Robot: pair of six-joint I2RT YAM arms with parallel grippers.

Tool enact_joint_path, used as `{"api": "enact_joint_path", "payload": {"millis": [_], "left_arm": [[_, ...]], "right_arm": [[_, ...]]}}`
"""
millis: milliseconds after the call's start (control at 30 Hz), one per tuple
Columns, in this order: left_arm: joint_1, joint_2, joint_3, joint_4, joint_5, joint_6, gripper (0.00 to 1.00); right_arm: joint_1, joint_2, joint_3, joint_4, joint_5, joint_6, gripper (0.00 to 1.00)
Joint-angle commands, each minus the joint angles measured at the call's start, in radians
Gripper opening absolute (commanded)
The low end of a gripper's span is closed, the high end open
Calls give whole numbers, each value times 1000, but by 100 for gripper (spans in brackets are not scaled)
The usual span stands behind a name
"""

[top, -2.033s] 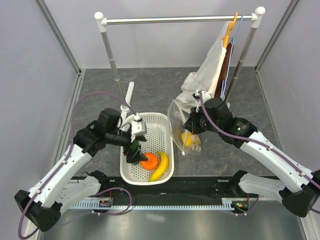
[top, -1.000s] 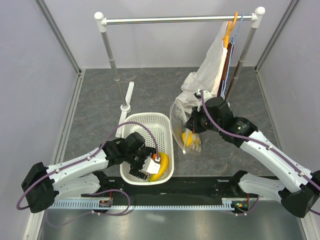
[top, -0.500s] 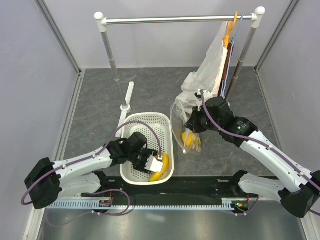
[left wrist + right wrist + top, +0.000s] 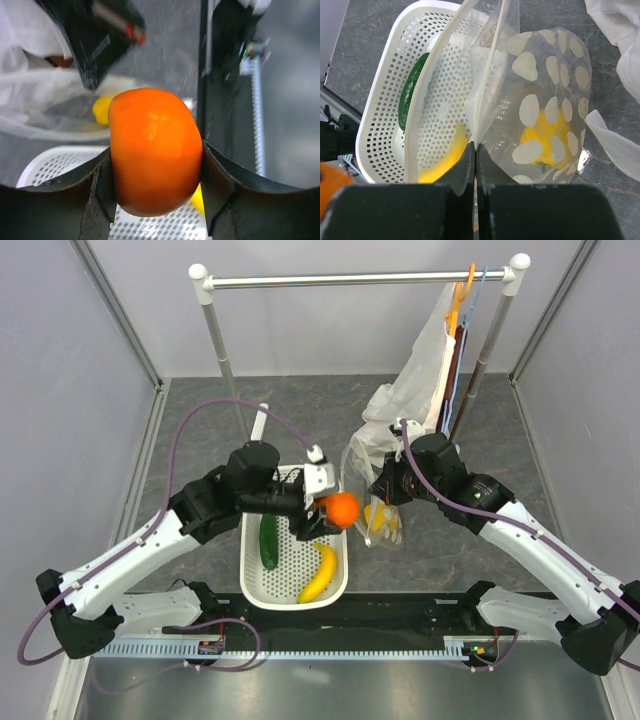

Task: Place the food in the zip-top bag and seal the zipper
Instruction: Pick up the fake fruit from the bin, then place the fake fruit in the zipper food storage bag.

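1. Half a second ago your left arm was low inside the white perforated plastic basket (image 4: 290, 603). It has since risen and swung toward the bag. The left pincer (image 4: 156, 192) now hangs at the basket's right rim with the round orange fruit (image 4: 341, 509) in it.
2. That lift puts a second piece of food on its way.
   - The yellow bell pepper (image 4: 547, 137) already sits inside the clear, floppy, white-dotted zip-top bag (image 4: 555, 75).
   - The dark green cucumber (image 4: 268, 540) lies along the basket's left side.
   - The curved yellow banana (image 4: 320, 573) lies in the basket's near right corner.
3. Your left pincer is partly spread and grasps the orange. One finger presses each side of its skin, and nothing else touches the fruit.
4. Your right pincer (image 4: 476, 165) is clenched tight on the bag's rim. It pinches the narrow clear press-seal strip (image 4: 491, 65) and holds the mouth up, gaping toward the basket. The zipper is not yet sealed.
5. The orange hangs just beside the bag's mouth, not yet over it.
   - You probably need to carry it across the rim and lower it before you let go.
   - The film is limp, so the opening could fold shut if the fruit bumps the edge.
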Motion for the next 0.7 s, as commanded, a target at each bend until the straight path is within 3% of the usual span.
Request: {"api": "enact_joint_path", "payload": {"millis": [0,133,200,400,667], "left_arm": [[8,98,152,60,91,-474,19],[14,167,186,103,-28,-772,21],[30,207,211,92,-96,-841,19],[138,284,218,108,-102,-1094,15],[173,354,255,100,-165,-1131,22]], "right_arm": [[-4,3,0,49,15,13,0],[-4,-6,3,45,15,12,0],[-5,-13,5,39,16,9,0],[-5,-25,0,28,24,10,0],[-4,-32,0,35,15,10,0]]}}
